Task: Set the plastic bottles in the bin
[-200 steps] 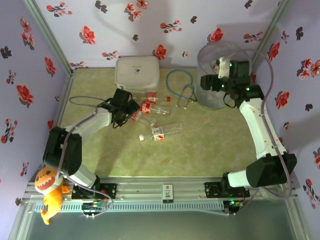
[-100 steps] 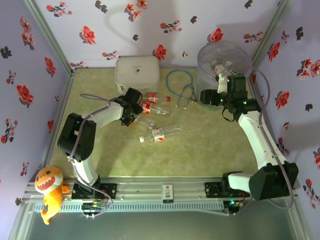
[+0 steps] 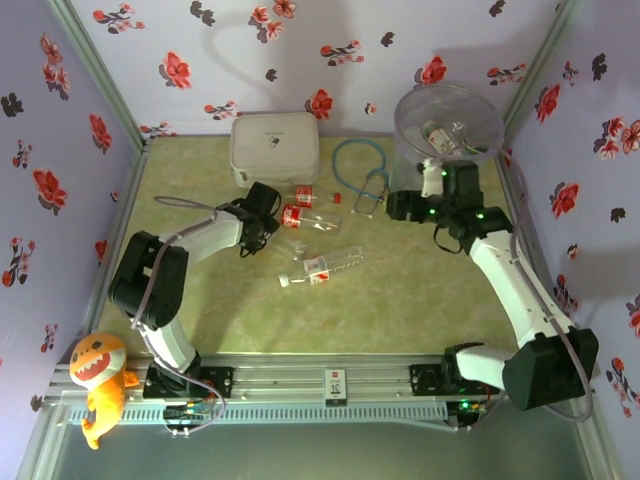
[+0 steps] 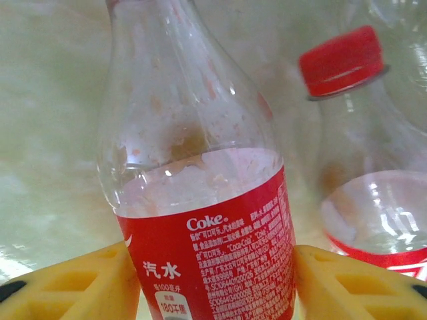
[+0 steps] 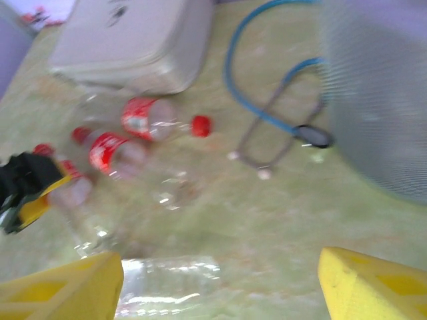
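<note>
In the left wrist view a clear bottle with a red Coke label (image 4: 207,247) stands between my yellow fingers (image 4: 73,283), which press both sides of the label. My left gripper (image 3: 270,222) is shut on it among the bottles lying mid-table. A second red-capped bottle (image 4: 360,133) lies just to its right. Other bottles: a red-labelled one (image 3: 305,196) near the case, a clear one (image 3: 300,243), and a white-red labelled one (image 3: 322,266). My right gripper (image 3: 398,205) hangs open and holds nothing, left of the translucent bin (image 3: 448,150). A bottle (image 3: 438,135) lies inside the bin.
A white rectangular case (image 3: 275,145) sits at the back, behind the bottles. A blue stethoscope (image 3: 362,175) lies between the case and the bin. Floral walls close in the table on three sides. An orange toy (image 3: 95,375) hangs off the near left corner.
My right gripper left the top of the bin and came down to its left, open; a bottle now lies in the bin. My left gripper came down and closed on a red-labelled bottle.
</note>
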